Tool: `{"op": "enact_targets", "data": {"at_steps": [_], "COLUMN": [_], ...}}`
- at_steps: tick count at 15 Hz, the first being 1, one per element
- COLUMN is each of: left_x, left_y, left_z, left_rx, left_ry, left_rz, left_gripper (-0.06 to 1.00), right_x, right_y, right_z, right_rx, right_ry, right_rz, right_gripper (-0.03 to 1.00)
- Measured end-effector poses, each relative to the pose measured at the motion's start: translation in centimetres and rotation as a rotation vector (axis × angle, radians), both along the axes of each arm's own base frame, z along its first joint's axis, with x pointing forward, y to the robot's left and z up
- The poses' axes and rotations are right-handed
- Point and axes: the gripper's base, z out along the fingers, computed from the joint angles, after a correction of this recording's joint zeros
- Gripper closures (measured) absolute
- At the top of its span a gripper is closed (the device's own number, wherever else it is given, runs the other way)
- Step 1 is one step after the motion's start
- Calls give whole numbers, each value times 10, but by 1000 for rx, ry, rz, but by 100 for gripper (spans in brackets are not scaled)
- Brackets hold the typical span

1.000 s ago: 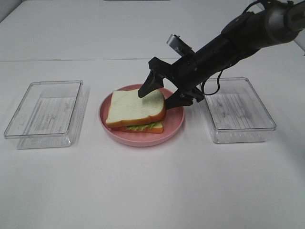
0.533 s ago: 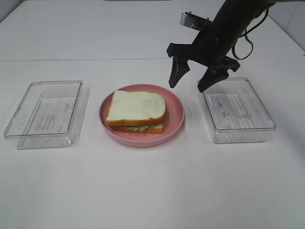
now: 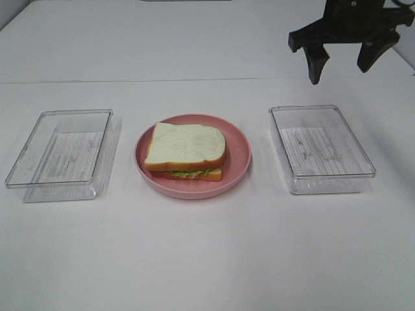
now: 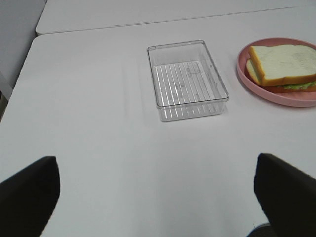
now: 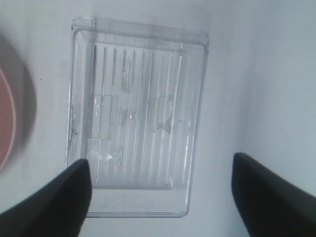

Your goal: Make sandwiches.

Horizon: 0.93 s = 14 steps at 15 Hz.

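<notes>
The sandwich (image 3: 185,151) is a stack of two white bread slices with orange-brown crust and green lettuce showing between them. It lies on the pink round plate (image 3: 239,155) at the table's middle, and also shows in the left wrist view (image 4: 281,67). My right gripper (image 3: 342,61) is open and empty, raised high at the back right, above the far end of the right clear box (image 3: 321,148). In the right wrist view its fingers (image 5: 64,192) frame that box (image 5: 136,113). My left gripper (image 4: 158,190) is open and empty, out of the exterior view.
A second clear plastic box (image 3: 62,152) stands left of the plate and shows in the left wrist view (image 4: 185,79). Both boxes hold nothing. The table (image 3: 207,259) is white, with a seam line across the back.
My right gripper rose off the sandwich and moved right and back to above the right box. The sandwich stayed on the plate.
</notes>
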Motion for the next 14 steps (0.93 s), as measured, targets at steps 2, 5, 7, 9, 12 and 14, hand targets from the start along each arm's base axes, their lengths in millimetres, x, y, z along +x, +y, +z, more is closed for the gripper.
{"op": "enact_targets", "data": {"at_steps": [2, 5, 7, 9, 12, 14], "left_x": [0, 0, 0, 0, 0, 0], "left_y": [0, 0, 0, 0, 0, 0], "left_z": [0, 0, 0, 0, 0, 0], "left_rx": [0, 0, 0, 0, 0, 0], "left_ry": [0, 0, 0, 0, 0, 0], "left_rz": [0, 0, 0, 0, 0, 0], "left_gripper": [-5, -5, -5, -5, -5, -5], "right_x": [-16, -47, -77, -118, -186, -239], "right_y": [-7, -16, -25, -37, -56, -70], "right_z": [40, 94, 131, 158, 167, 160], "right_rx": [8, 46, 81, 110, 144, 176], "right_ry": [-99, -237, -339, -416, -464, -495], "right_rz": [1, 0, -1, -2, 4, 7], "right_gripper": [19, 4, 1, 0, 0, 0]}}
